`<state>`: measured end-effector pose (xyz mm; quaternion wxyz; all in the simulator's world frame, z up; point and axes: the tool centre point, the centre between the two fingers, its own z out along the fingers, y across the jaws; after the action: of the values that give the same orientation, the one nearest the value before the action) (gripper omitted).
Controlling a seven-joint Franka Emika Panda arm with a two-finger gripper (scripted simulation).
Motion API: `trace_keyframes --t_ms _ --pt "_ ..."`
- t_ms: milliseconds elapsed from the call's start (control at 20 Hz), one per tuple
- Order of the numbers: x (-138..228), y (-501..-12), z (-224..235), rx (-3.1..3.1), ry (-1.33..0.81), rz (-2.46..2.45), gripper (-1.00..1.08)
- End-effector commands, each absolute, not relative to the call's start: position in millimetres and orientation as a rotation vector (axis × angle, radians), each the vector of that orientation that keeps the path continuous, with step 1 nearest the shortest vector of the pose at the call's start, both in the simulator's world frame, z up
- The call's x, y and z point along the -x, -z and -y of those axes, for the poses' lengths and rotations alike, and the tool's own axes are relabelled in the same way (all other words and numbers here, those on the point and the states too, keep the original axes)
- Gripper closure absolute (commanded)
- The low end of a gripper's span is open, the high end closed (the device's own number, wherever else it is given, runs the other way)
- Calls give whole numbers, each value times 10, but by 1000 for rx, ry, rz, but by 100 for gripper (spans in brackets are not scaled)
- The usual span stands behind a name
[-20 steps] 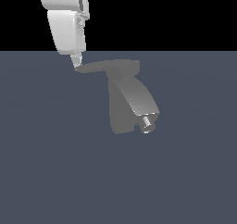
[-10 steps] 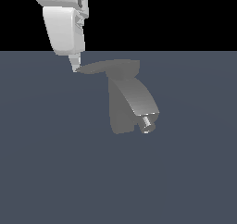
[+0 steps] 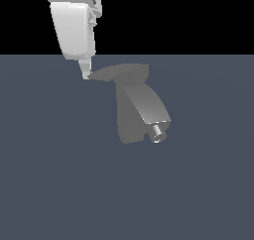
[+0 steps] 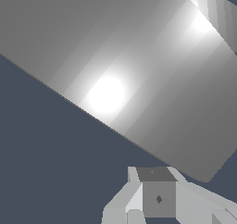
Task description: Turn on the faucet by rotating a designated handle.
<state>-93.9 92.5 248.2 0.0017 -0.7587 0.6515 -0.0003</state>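
Note:
The grey faucet (image 3: 130, 119) stands upright in the exterior view. Its broad spout (image 3: 149, 106) curves down to a ribbed silver nozzle (image 3: 158, 132). The thin flat handle (image 3: 115, 73) sticks out from the top cap towards the exterior view's left. My white gripper (image 3: 85, 74) comes down from above. Its narrow tip is right at the handle's free end and seems to touch it. In the wrist view the handle (image 4: 120, 65) fills most of the picture as a broad shiny slab. The fingers (image 4: 157, 197) sit together just beside its edge, holding nothing.
A plain dark blue-grey floor (image 3: 59, 184) spreads under and around the faucet. Above it the background is black. Nothing else is in view.
The gripper tip has sunk slightly and edged towards the handle's end. The hand has shifted a little. The handle has turned a little, and the spout looks unmoved.

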Motion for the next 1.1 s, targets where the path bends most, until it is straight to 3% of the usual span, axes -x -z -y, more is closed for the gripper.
trace_keyframes --t_ms 0,1050 --pt "991 -2483 -780 2366 1 -2063 108" --pt "1393 -2482 -293 2374 1 -2056 108"
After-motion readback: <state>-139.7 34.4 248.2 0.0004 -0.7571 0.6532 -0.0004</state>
